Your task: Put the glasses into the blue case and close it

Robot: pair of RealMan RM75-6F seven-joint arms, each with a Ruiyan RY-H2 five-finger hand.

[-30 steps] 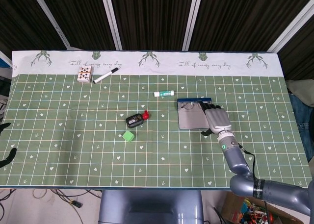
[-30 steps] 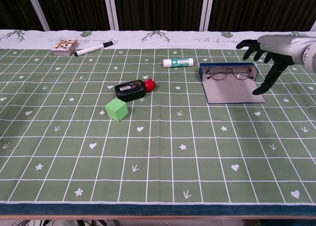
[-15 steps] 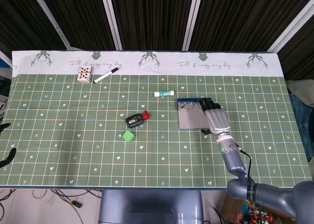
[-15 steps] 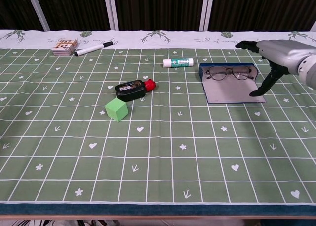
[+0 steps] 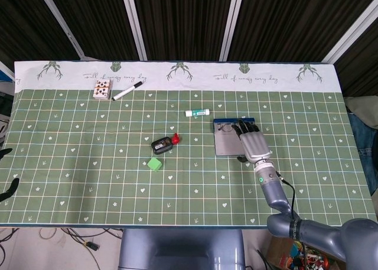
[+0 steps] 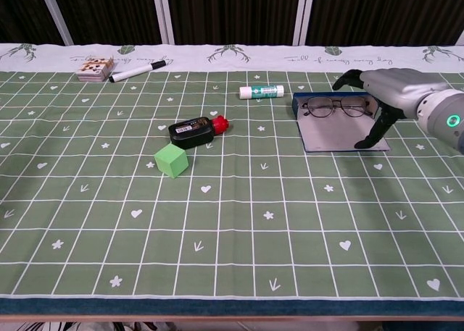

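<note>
Fingers of my right hand (image 6: pixel 388 88) arch apart above the glasses (image 6: pixel 334 107) in the open blue case (image 6: pixel 341 132), thumb hovering near its flap.

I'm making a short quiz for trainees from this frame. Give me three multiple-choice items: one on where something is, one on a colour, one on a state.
1. Where are the glasses?
A. beside the marker
B. in the open blue case
C. on the green cube

2. What colour is the cube?
A. green
B. red
C. white

3. What state is the right hand in?
A. gripping the glue stick
B. out of view
C. fingers spread over the case, holding nothing

Answers: 1 B, the frames lie in the case's far half. 2 A, plainly green. 3 C, nothing sits between its fingers.
</note>
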